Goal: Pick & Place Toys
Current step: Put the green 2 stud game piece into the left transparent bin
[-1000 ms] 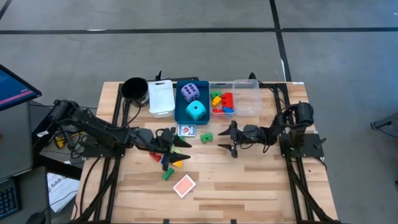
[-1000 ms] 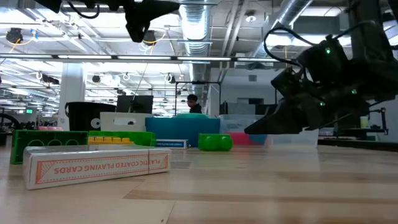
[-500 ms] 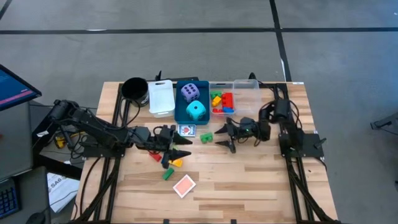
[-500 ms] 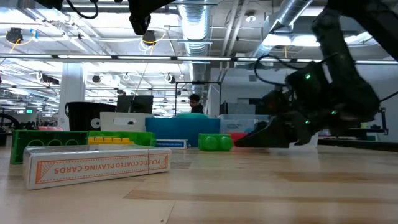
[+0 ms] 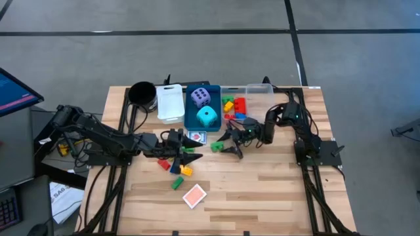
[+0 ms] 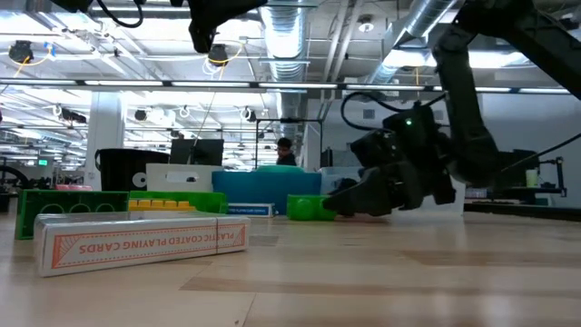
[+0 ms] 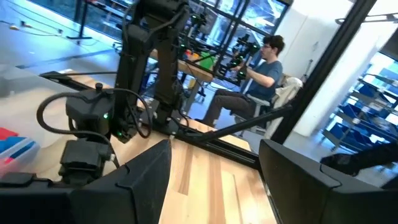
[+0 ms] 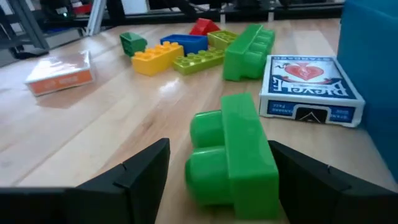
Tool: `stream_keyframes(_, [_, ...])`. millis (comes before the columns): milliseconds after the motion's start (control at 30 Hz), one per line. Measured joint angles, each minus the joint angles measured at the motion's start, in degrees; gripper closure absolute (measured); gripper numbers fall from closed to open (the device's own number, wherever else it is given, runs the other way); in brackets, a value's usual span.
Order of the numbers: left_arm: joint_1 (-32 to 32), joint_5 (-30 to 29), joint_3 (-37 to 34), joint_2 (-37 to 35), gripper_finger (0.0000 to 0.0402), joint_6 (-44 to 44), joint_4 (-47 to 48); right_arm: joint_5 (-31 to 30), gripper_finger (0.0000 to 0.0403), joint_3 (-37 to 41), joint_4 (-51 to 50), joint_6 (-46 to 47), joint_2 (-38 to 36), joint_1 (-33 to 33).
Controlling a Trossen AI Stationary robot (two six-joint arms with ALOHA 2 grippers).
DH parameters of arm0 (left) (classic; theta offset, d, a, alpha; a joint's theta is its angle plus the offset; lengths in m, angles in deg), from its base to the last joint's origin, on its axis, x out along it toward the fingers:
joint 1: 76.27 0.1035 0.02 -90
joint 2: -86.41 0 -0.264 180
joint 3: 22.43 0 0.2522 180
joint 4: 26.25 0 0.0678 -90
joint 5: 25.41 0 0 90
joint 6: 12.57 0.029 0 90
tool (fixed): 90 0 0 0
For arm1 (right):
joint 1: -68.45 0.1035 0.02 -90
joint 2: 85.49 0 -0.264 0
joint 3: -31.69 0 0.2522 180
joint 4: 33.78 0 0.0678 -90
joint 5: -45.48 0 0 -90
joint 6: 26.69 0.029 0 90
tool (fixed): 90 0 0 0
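Note:
A green brick [image 8: 233, 149] lies on the table [image 5: 262, 190] beside a blue card box [image 8: 310, 93]. My right gripper [image 8: 219, 148] is low over the table, open, with one finger on either side of the brick and not touching it. The low view shows its fingers [image 6: 349, 202] right at the brick [image 6: 307, 208]. My left gripper [image 5: 190, 155] hovers open and level above a pile of bricks [image 5: 176, 169] with nothing between its fingers [image 7: 143, 180]. A red-backed card deck [image 5: 194, 195] lies nearer the front edge. A purple die [image 5: 201, 97] and a cyan die [image 5: 207, 117] sit in the blue bin [image 5: 189, 115].
Along the far edge stand a black cup [image 5: 141, 92], a white bin [image 5: 170, 102], the blue bin and a clear bin [image 5: 262, 105] holding several bricks. The wood to the right and front of the grippers is bare. A person sits in the room beyond [image 7: 264, 68].
My right gripper has moved toward the table's left edge and come down, closing in on the green brick until its open fingers stand on either side of it. The brick has stayed where it was.

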Motion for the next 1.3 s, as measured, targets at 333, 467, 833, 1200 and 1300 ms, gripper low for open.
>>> stream_keyframes(333, [0.0,-2.67,0.0,0.0,0.0165,0.02,0.05,1.41,0.0145,-5.11,-11.57,-6.54,-0.35,0.94])
stream_keyframes(467, [0.0,-2.8,0.0,0.0,0.0165,0.02,0.08,1.26,0.0173,-5.52,-11.79,-6.3,-0.26,1.99])
stream_keyframes(833, [0.0,-2.75,0.0,0.0,0.0165,0.04,1.09,1.0,0.0236,-5.91,-11.16,-0.52,-0.2,3.92])
stream_keyframes(1200, [0.0,-2.71,0.0,0.0,0.0165,0.02,1.17,-2.09,0.0236,-5.41,-5.87,11.54,-2.6,9.75])
stream_keyframes(1300, [0.0,-2.67,0.0,0.0,0.0165,0.02,1.5,-7.62,0.0236,-4.87,-4.73,11.3,-6.84,11.48])
